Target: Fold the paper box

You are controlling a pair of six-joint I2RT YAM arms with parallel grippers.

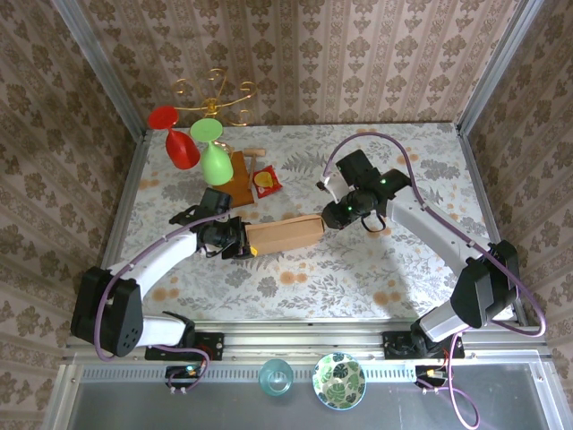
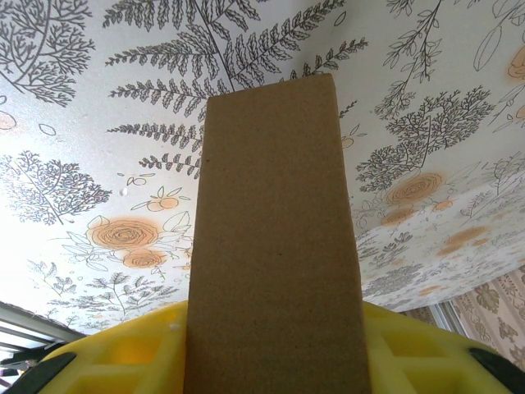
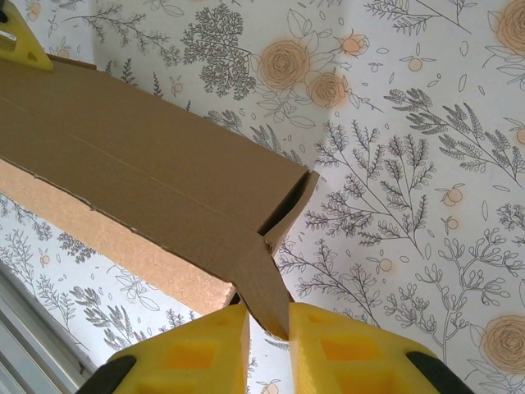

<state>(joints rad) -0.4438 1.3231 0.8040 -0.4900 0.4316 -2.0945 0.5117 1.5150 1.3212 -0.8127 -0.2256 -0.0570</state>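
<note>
Brown cardboard, the paper box [image 1: 286,235] spans two arms over a floral table [image 1: 358,269]. The left gripper [image 1: 242,240] clamps one end. The right gripper [image 1: 328,215] pinches the opposite flap.

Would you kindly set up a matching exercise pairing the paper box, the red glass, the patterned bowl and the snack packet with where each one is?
Things:
1. paper box
2. red glass
3. patterned bowl
4. snack packet

Places:
A. beside the blue cup on the near ledge
B. just right of the wooden block
C. held between the left end effector and the right end effector
D. far left, next to the green glass

Pairs: 1-C, 2-D, 3-A, 4-B
</note>
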